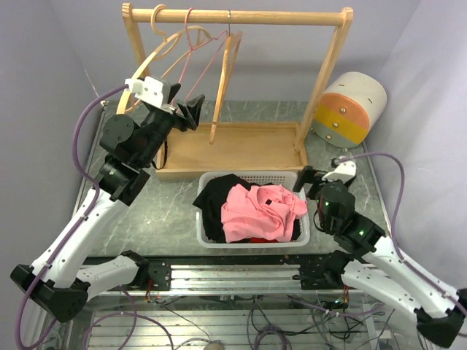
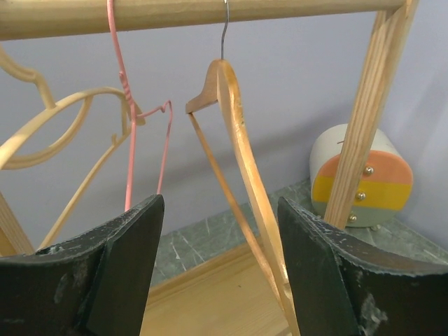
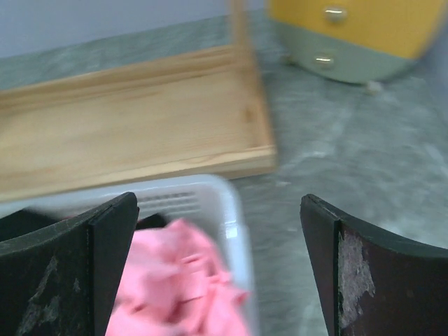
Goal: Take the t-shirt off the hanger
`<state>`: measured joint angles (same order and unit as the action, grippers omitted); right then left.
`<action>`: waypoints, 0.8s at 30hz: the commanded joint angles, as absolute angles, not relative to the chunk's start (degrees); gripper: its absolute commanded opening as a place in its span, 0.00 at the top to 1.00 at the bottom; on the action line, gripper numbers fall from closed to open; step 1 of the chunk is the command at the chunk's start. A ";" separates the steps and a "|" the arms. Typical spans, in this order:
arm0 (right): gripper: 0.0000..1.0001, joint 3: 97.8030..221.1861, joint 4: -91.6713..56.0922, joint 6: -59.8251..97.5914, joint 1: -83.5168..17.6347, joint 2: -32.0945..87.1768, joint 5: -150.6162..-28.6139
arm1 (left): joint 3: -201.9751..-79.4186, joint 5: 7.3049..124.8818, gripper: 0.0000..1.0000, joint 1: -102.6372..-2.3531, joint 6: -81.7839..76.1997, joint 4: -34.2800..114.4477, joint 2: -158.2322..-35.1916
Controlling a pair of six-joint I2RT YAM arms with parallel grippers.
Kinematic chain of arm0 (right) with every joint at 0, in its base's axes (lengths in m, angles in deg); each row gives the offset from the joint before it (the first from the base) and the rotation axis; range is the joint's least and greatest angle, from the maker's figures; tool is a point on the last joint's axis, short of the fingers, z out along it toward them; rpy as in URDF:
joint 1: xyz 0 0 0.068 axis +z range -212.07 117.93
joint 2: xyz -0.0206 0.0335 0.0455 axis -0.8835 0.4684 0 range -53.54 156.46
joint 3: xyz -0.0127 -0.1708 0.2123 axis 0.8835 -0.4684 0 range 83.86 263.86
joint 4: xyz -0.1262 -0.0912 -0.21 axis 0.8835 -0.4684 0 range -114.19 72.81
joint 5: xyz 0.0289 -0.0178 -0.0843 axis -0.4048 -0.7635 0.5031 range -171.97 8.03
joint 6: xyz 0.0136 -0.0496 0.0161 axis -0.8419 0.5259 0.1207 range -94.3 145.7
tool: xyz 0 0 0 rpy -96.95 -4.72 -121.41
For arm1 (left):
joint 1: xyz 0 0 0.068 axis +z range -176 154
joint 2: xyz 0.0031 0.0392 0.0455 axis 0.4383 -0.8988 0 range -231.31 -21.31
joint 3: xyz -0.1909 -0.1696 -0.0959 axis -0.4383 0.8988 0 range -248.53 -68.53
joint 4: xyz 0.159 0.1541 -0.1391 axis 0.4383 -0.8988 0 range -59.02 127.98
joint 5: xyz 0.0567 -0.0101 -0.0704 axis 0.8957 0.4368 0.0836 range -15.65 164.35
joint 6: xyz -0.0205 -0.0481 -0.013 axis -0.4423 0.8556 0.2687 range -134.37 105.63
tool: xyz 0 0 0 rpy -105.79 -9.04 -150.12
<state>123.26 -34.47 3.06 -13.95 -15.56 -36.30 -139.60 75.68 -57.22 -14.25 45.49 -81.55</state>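
The t-shirt (image 1: 259, 211) was pink, the other cloth (image 1: 214, 200) black, the basket (image 1: 248, 243) white, the table (image 1: 160, 211) mottled grey-green, the wire hanger (image 2: 130, 168) pink.

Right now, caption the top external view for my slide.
Pink t-shirt lies in the white basket, hangers bare on the wooden rack, left tool and right tool open.

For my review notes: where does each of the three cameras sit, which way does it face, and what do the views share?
Top external: above and behind the arms, looking down on the table, wooden rack and basket; both arms, left gripper and right gripper show.
Left wrist: raised, facing the rack's rail and wooden hanger; its open fingers frame the bottom.
Right wrist: low, over the basket's corner and pink t-shirt; own open fingers show.
Shared: the striped container appears in both wrist views.
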 commanded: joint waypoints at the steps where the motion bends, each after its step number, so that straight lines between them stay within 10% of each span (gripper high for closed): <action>1: 0.00 115.93 -26.31 6.39 -26.18 -19.63 -32.18 | -140.59 77.96 0.24 -57.06 -15.17 47.01 -83.66; 14: 0.00 122.25 -27.68 -5.64 -70.91 5.49 -63.37 | -138.53 82.66 0.29 -56.28 -15.74 47.90 -83.45; 24: 0.00 120.88 -24.57 -5.22 -73.76 1.24 -63.64 | -134.98 90.29 0.43 -53.51 -12.54 47.60 -82.87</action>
<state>123.08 -27.43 -4.32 -73.38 7.54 -63.84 -135.79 86.41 -55.51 -14.97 45.40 -83.48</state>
